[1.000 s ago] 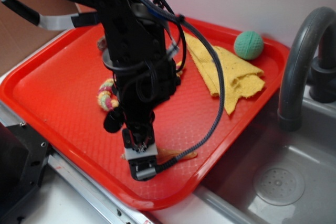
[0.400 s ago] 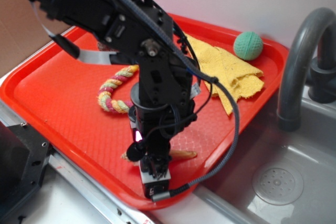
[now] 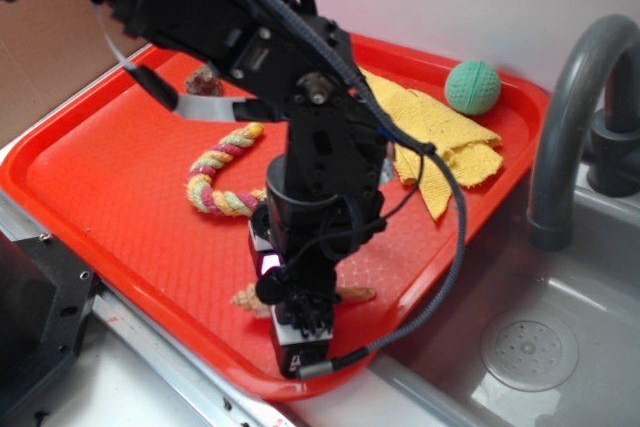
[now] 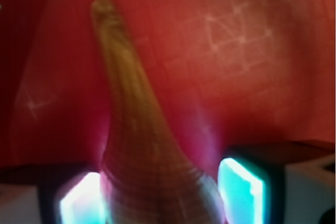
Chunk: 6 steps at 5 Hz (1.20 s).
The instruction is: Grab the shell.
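Red plastic tray, textured surface, set beside a grey sink with a dark curved faucet at right.

Shell: tan with fine brown ribbing, long thin tail. In the wrist view it lies on the tray between the two finger pads, wide body at the near edge, tail tapering toward the far left. In the exterior view only its ends show on either side of the arm at the near part of the tray: a knobby tip at left, the thin tail at right.

Gripper: black, pointing down at the near edge of the tray, directly over the shell. Jaws parted, one pad on each side of the shell's body; the left pad sits against or just beside the shell, the right pad stands slightly apart from it. Whether either pad presses the shell cannot be told, the wrist view being blurred. Both pads glow pale blue-white.

Rope: braided, pink, yellow and green strands, curled in a loop on the middle of the tray, left of the arm, well apart from the shell.

Cloth: yellow, crumpled, on the far right part of the tray, partly behind the arm.

Ball: green, knitted look, at the far right corner of the tray, just beyond the cloth.

Small brownish lump: far side of the tray, mostly hidden by the arm.

Cable: black braided, looping from the arm down to the gripper.
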{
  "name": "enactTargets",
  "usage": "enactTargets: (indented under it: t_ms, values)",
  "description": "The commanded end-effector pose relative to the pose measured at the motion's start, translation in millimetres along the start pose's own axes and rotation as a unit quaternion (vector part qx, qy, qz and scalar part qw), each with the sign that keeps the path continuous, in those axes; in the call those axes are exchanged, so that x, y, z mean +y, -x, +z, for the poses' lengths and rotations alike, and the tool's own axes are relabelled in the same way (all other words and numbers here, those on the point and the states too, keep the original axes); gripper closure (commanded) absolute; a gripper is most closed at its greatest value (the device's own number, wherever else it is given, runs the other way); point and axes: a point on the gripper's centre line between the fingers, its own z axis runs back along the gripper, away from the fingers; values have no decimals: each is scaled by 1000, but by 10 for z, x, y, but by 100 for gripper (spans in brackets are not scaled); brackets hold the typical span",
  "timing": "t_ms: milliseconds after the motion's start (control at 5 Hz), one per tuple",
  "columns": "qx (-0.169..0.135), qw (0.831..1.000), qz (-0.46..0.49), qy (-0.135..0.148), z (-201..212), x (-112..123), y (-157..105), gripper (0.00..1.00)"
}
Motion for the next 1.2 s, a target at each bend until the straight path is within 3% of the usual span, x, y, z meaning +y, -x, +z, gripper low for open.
enactTargets:
  t_ms: [0, 200, 400, 800, 1000]
  values:
    - [-54, 995, 87, 18, 474, 79, 266, 100]
    - [-104, 979, 167, 50, 905, 497, 467, 100]
    - [-130, 963, 230, 53, 1289, 827, 744, 100]
    - [-177, 928, 326, 47, 1582, 1036, 1203, 100]
    - [-109, 954, 268, 78, 1533, 1168, 1159, 41]
